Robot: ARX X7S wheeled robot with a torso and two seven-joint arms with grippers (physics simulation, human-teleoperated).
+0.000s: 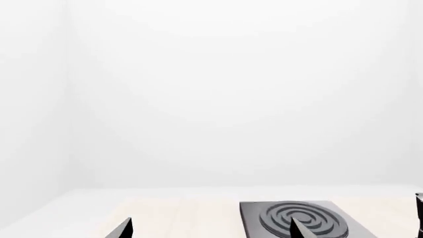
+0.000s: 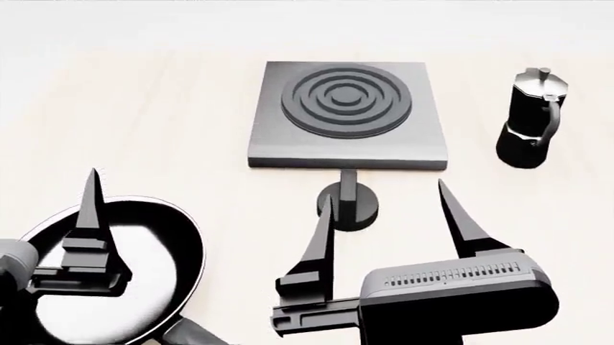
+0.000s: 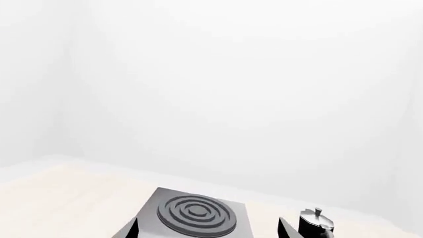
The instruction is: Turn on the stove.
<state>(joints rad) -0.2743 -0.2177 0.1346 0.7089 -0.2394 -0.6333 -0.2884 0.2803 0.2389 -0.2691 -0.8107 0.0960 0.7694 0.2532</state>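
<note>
Pan (image 2: 144, 280) at the near left of the counter (image 2: 144, 108): black, shallow, glossy floor, nothing in it. Its handle stub pokes off the near rim toward the bottom of the head view.

Moka pot (image 2: 530, 118) at the far right, black, lid down with a small knob on top, handle facing right. Contents hidden. It stands apart from the stove, just off the slab's right edge. Right wrist view catches it too (image 3: 316, 223), right of the slab.

Stove (image 2: 347, 115) lies flat mid-counter: grey square slab, raised ring burner (image 2: 346, 99) centred on it. Burner rings dark, no glow. Knob (image 2: 349, 203) sits in front of the slab's near edge, round and black, with a narrow bar running from it back to the slab.

Right pincer (image 2: 389, 215): released, two long dark fingers spread wide. Left finger tip (image 2: 326, 208) shows just beside the knob's left rim, right finger (image 2: 456, 215) well off to the right. In the head view the knob falls between the two tips, nearer the left one. Whether the finger touches the knob, cannot tell; height above the counter unclear. Slab lies beyond the tips.

Left pincer (image 2: 91, 215): over the pan; only one finger clearly seen in the head view. Left wrist view shows two tips (image 1: 208, 229) set wide apart, so released, holding nothing. Stove (image 1: 297, 220) lies ahead of it and to one side.
</note>
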